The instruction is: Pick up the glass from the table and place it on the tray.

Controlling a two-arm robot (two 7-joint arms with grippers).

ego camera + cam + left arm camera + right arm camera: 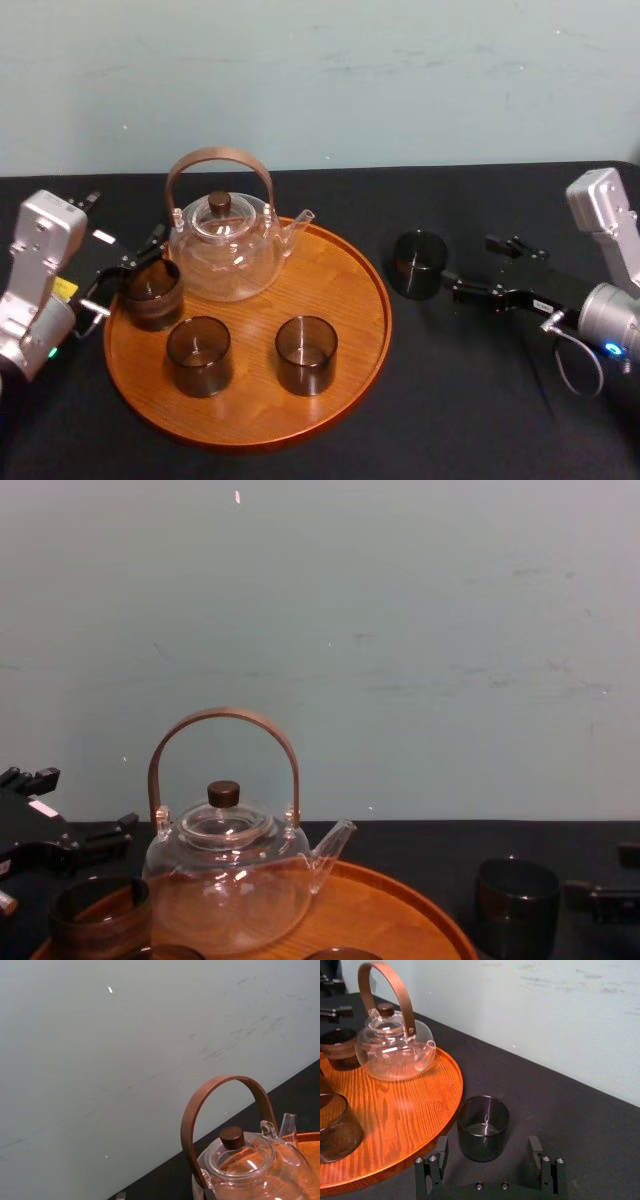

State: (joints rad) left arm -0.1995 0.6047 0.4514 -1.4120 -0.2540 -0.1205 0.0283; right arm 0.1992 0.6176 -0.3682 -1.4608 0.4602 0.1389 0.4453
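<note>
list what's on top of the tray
The tray holds a glass teapot and three dark glasses; the left tool is at the leftmost one. A fourth glass stands off it on the table, before the right tool. Wood beneath each is covered.

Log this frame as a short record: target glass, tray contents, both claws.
target glass: upright on the black table, right of the tray
tray contents: teapot, three glasses
right claw: open, facing target glass, not gripping
left claw: at the tray's left edge
task state: glass not yet on tray
</note>
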